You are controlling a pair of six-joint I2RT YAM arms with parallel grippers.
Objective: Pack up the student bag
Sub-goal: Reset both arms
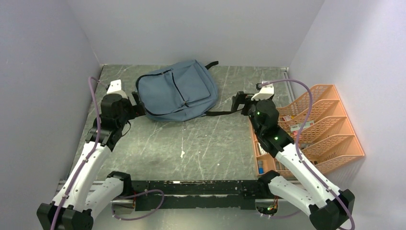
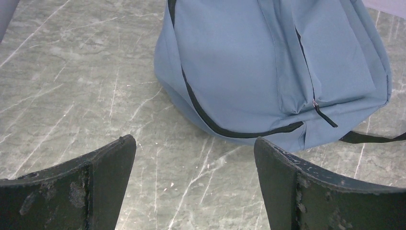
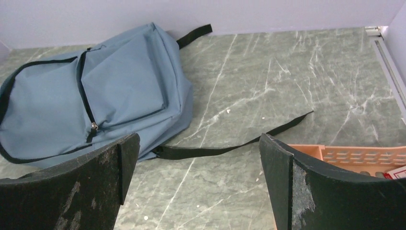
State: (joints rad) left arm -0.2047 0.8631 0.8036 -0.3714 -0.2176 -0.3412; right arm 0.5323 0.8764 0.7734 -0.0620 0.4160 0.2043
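On the table [image 1: 206, 143], at its far middle, lay the student bag [image 1: 176, 91], limp and likely light (soft cloth, sagging flat); its black strap [image 3: 230, 146] looked the easiest hold. Left gripper [image 2: 194, 143] and right gripper [image 3: 198, 139] gaped wide, empty.

A robotics lab, set up as a small test cell. Boxed in at the back and both sides by plain pale walls [image 1: 191, 28]. Floored by a grey marbled table [image 1: 206, 143], scuffed and flecked with white. Fitted with a left arm [image 1: 91, 158] and a right arm [image 1: 292, 153], white and black, both bolted to a black rail [image 1: 201, 188] at the near edge and trailed by purple cables [image 1: 297, 83]. Stocked with staged props: a bag [image 1: 177, 91] and an orange rack [image 1: 335, 139].
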